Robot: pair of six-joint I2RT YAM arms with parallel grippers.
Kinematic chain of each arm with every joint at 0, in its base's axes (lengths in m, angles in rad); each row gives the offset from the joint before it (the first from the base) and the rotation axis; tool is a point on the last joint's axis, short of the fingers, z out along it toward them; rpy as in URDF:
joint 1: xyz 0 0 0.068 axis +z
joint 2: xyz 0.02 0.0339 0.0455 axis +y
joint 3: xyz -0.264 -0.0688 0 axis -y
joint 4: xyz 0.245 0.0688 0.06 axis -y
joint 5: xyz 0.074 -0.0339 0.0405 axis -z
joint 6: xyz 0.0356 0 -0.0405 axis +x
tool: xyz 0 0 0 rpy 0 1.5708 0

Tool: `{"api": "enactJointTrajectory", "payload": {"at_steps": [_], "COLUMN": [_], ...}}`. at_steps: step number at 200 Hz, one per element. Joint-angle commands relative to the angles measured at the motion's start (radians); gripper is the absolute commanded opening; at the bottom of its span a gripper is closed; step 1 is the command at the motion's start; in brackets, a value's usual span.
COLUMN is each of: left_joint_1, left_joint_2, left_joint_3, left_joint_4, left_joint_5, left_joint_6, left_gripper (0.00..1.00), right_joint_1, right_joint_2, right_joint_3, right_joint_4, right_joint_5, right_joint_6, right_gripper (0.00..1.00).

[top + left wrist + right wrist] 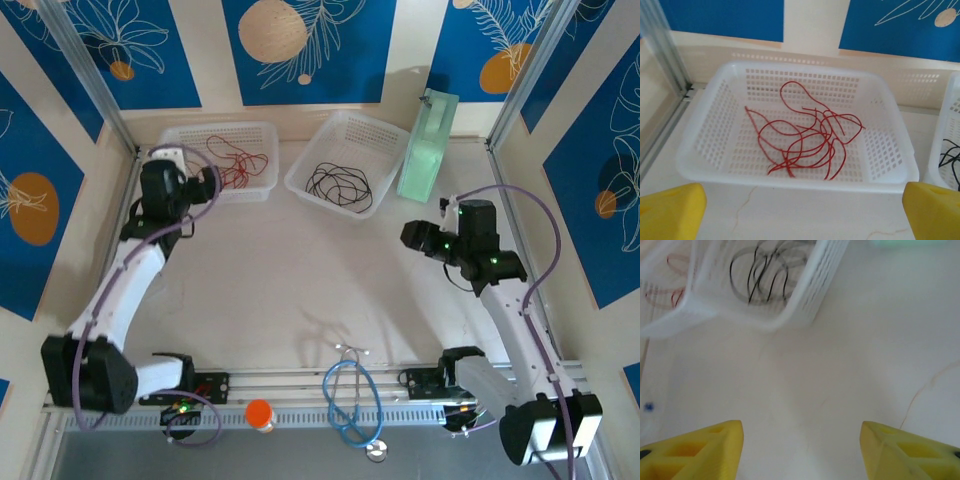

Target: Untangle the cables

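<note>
Plainly, the cables lie sorted by colour in two white perforated baskets at the far side of the table [280, 270]. The red cables [810, 134] sit in loose overlapping loops on the floor of the left basket [790, 182], and the overhead view shows them in the same place [235, 160]. The black cables [340, 185] curl in rounder coils inside the right basket [360, 118], which stands at an angle just beside the first. The left gripper [800, 215] hangs at the near rim of the left basket, its yellow fingers [670, 210] spread wide with nothing between them. The right gripper [800, 450] is over bare table, near the right basket's corner but apart from it, jaws likewise parted and empty. A pale green container [428, 150] stands beside the right basket. Near the arm bases lie a blue stethoscope [350, 400] and a small orange object [259, 412].
</note>
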Motion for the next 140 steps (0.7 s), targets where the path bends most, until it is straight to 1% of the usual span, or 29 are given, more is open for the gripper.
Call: {"api": "enactJointTrajectory", "payload": {"at_steps": [1, 12, 23, 39, 51, 67, 86, 98, 109, 120, 126, 131, 140], "left_joint_1": [0.004, 0.004, 0.002, 0.002, 0.002, 0.002, 0.003, 0.004, 0.004, 0.004, -0.001, -0.009, -0.007], "left_joint_2": [-0.087, -0.118, -0.129, -0.116, -0.081, -0.003, 0.124, 0.179, 0.26, 0.389, 0.458, 0.447, 0.374], "left_joint_3": [-0.196, -0.315, -0.44, -0.556, -0.623, -0.698, -0.76, -0.774, -0.763, -0.755, -0.75, -0.753, -0.729], "left_joint_4": [0.203, 0.312, 0.454, 0.569, 0.647, 0.814, 1.06, 1.157, 1.222, 1.338, 1.429, 1.408, 1.231], "left_joint_5": [-0.044, -0.042, -0.033, -0.126, -0.184, -0.202, -0.204, -0.146, -0.109, -0.054, -0.038, -0.047, -0.059], "left_joint_6": [0.029, 0.03, 0.07, 0.076, 0.104, 0.164, 0.196, 0.203, 0.21, 0.23, 0.257, 0.262, 0.234], "left_gripper": [1.0, 1.0, 1.0, 1.0, 1.0, 1.0, 1.0, 1.0, 1.0, 1.0, 1.0, 1.0, 1.0], "right_joint_1": [-0.02, -0.024, -0.031, -0.042, -0.056, -0.063, -0.063, -0.064, -0.071, -0.077, -0.079, -0.08, -0.076], "right_joint_2": [-0.015, -0.005, 0.011, 0.059, 0.103, 0.178, 0.285, 0.326, 0.383, 0.467, 0.522, 0.572, 0.648], "right_joint_3": [-0.143, -0.233, -0.347, -0.477, -0.506, -0.513, -0.552, -0.549, -0.56, -0.569, -0.572, -0.577, -0.58], "right_joint_4": [0.342, 0.487, 0.69, 0.946, 1.014, 1.052, 1.251, 1.301, 1.409, 1.512, 1.561, 1.621, 1.734], "right_joint_5": [0.062, 0.081, 0.068, 0.09, 0.097, 0.097, 0.089, 0.075, 0.075, 0.057, 0.054, 0.044, 0.033], "right_joint_6": [-0.175, -0.269, -0.375, -0.432, -0.427, -0.419, -0.41, -0.407, -0.371, -0.366, -0.365, -0.367, -0.366], "right_gripper": [0.66, 0.66, 0.68, 0.71, 0.72, 0.72, 0.72, 0.72, 0.72, 0.72, 0.72, 0.72, 0.73]}}
